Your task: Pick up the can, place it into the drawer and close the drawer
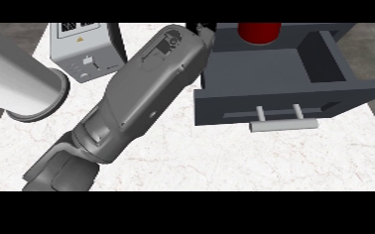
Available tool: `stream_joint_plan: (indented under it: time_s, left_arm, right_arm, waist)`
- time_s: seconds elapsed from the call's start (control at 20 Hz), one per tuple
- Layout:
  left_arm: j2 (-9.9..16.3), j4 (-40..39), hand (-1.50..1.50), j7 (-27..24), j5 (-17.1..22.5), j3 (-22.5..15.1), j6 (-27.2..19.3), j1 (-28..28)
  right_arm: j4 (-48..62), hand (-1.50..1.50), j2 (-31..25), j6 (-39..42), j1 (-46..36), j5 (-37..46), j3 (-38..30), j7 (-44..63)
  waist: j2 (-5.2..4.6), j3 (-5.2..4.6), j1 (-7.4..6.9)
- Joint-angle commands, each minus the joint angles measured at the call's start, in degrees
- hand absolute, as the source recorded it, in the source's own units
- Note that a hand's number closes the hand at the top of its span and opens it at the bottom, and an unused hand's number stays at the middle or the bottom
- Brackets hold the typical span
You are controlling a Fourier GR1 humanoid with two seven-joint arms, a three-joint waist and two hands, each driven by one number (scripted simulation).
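Observation:
The red can [260,32] is held upright in the air above the back of the open dark grey drawer [271,106], its top cut off by the view's upper edge. The drawer is pulled out toward me, with a pale bar handle [284,124] on its front. A grey forearm [143,96] comes in from the lower left and reaches diagonally up to the drawer's left rear corner. Only a small black part of my left hand [201,29] shows past the wrist, just left of the can. Its grip on the can is hidden. My right hand is out of sight.
A grey box-shaped appliance [84,52] with a white label stands at the back left of the marble counter [219,158]. A large white cylinder [29,87] lies at the left edge. The drawer's right wall [330,54] rises beside the can.

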State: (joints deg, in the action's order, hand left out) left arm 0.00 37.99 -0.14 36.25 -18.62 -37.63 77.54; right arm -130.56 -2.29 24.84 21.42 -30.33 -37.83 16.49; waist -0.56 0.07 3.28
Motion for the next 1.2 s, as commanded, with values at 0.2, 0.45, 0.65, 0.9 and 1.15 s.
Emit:
stream_joint_plan:
  time_s: [0.2,0.45,0.65,0.9,1.15]
  left_arm:
    - [0.0,-6.81,1.5,-4.99,6.54,-4.49,1.14,0.75]
    - [0.0,-8.1,1.5,-4.71,10.2,-9.59,-2.63,1.71]
    - [0.0,-9.82,-1.5,-3.69,11.89,-11.96,-4.21,3.55]
    - [0.0,-10.84,-1.5,-7.36,14.54,-14.06,-6.83,1.62]
    - [0.0,-11.34,-1.5,-5.42,16.79,-15.61,-8.6,4.5]
  right_arm:
    - [2.05,-1.5,-1.9,0.62,-1.68,-1.96,-1.04,-0.48]
    - [-1.03,-1.5,-0.16,-1.12,-1.99,-0.26,1.07,1.68]
    - [-3.45,-1.5,0.59,-0.21,0.11,-0.9,1.13,2.42]
    - [2.22,-1.5,-1.18,2.26,-2.49,0.0,1.01,-0.19]
    - [-2.59,-1.5,0.03,-2.55,-3.55,0.92,1.59,3.3]
  waist:
    - [-0.38,0.05,1.16]
    - [-0.3,0.02,1.12]
    - [-0.29,0.03,1.76]
    - [-0.87,0.11,3.09]
    - [-0.55,0.03,1.83]
